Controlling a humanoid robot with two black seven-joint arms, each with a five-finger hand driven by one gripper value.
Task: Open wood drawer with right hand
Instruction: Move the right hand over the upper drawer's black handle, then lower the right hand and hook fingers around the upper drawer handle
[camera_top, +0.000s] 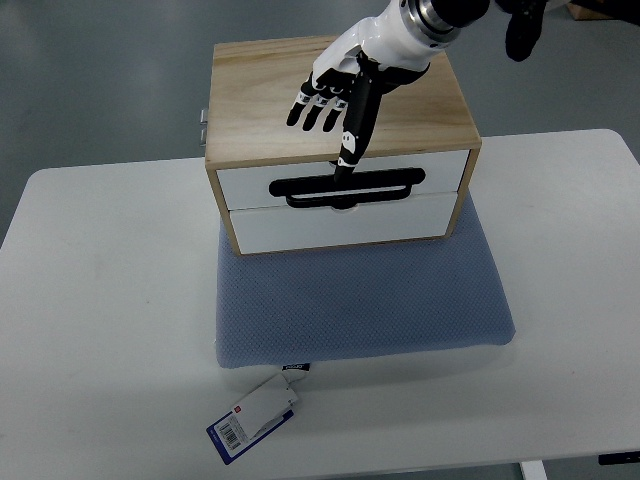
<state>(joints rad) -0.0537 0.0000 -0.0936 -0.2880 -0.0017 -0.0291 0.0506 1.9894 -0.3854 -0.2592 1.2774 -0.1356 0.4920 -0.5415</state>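
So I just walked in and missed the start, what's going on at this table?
The robot's right hand is reaching over a small wooden drawer box that sits on a blue cushion on the white table. One finger points down to the black handle on the top drawer front. Both drawers look closed. A tag lies near the table's front.

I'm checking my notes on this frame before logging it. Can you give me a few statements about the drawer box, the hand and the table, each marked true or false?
1. The wooden drawer box sits on a blue cushion. True.
2. The right hand is above the box top, one finger pointing down to the black handle. True.
3. The top drawer is pulled fully out. False: both fronts sit about flush.
4. The left hand grips the handle. False: it is out of view.
5. A barcode tag lies on the white table. True.
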